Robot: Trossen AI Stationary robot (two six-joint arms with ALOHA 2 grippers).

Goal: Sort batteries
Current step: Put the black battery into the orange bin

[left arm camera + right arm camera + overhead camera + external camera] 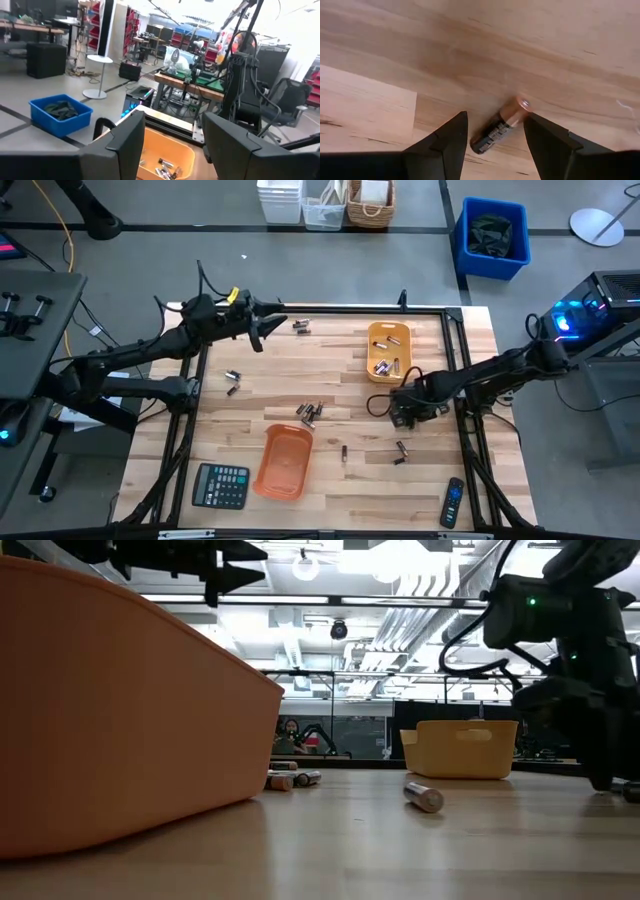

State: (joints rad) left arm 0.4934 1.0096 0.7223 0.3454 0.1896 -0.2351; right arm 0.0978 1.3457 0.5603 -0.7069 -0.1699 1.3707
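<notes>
Small batteries lie scattered on the wooden table: a few at the far edge (300, 327), a pair at the left (232, 383), a cluster (310, 415) in the middle, and others at the near right (400, 452). My right gripper (402, 412) points down, open, low over the table. In the right wrist view a copper-topped battery (499, 129) lies flat on the wood between its fingers (496, 120), which stand on either side without touching it. My left gripper (268, 332) hovers open and level, high over the far left (174, 117).
An orange tray (388, 350) holding several batteries stands at the far right. A second orange tray (283, 462) lies at the near middle. A black calculator (220, 485) and a black remote (453, 503) lie by the near edge. A blue bin (490, 238) stands beyond the table.
</notes>
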